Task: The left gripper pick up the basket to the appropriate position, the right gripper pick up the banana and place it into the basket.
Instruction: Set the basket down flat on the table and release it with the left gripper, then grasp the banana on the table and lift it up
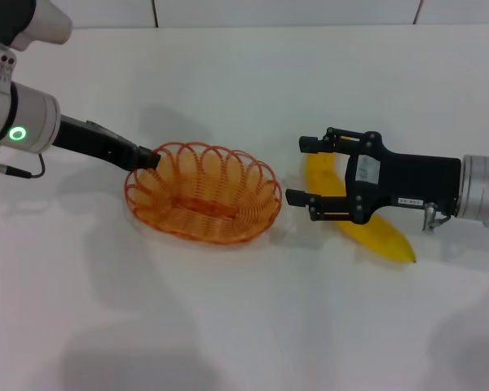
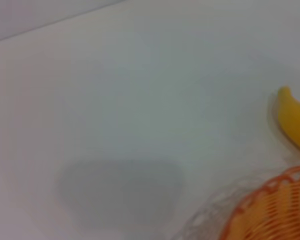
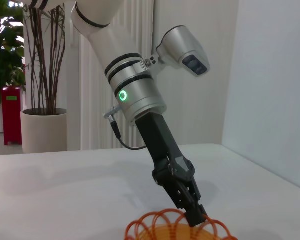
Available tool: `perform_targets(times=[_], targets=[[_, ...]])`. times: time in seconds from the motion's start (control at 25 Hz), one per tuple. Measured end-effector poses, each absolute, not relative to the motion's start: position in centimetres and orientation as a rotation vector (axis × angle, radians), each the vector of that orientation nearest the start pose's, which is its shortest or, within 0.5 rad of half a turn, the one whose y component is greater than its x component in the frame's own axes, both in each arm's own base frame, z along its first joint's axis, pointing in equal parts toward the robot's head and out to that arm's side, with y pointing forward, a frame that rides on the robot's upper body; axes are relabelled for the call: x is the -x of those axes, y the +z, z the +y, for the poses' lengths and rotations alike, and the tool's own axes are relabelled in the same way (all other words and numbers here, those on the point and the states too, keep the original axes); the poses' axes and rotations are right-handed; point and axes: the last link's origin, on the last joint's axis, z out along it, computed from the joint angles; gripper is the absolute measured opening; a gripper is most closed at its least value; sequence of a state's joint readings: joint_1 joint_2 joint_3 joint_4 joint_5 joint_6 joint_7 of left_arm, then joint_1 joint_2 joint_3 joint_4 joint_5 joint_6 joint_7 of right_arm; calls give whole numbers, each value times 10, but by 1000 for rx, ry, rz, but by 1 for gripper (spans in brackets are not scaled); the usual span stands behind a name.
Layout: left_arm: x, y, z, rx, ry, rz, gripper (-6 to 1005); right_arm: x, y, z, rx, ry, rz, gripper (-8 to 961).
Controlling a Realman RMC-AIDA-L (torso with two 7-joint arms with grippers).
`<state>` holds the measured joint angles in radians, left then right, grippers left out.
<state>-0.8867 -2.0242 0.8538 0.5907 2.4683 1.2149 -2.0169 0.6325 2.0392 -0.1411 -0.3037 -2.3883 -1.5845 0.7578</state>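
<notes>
Basket (image 1: 202, 194) on table (image 1: 228, 326), left gripper (image 1: 151, 158) pinching its rim. Banana (image 1: 367, 232) beside basket, under right gripper (image 1: 306, 171), whose fingers are spread, holding nothing.

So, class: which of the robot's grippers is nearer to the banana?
The right. The right gripper hovers open directly over the banana, while the left gripper is at the basket rim's far side, away from it.

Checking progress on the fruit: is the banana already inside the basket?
No. In the head view the banana lies on the table beside the basket, under the open right gripper.
</notes>
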Motion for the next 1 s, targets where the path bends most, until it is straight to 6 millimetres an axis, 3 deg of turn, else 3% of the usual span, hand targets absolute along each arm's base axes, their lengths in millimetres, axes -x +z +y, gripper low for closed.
perform_targets(times=[0.32,0.52,0.68,0.84,1.0], targets=[[209,-5,425,2652,31,-960,197,-279,-23,316,2673,752,187,793],[201,33,415,2640,-87,-897,369,-285,-18,314,2626,766,224,793],[202,67,391,2635,-282,-707,539,-288,-12,314,2569,793,256,793],[221,79,364,2613,-463,-528,709,-291,-10,314,2540,802,276,793],[250,69,341,2621,-502,-441,831,-293,-10,312,2537,801,288,792]])
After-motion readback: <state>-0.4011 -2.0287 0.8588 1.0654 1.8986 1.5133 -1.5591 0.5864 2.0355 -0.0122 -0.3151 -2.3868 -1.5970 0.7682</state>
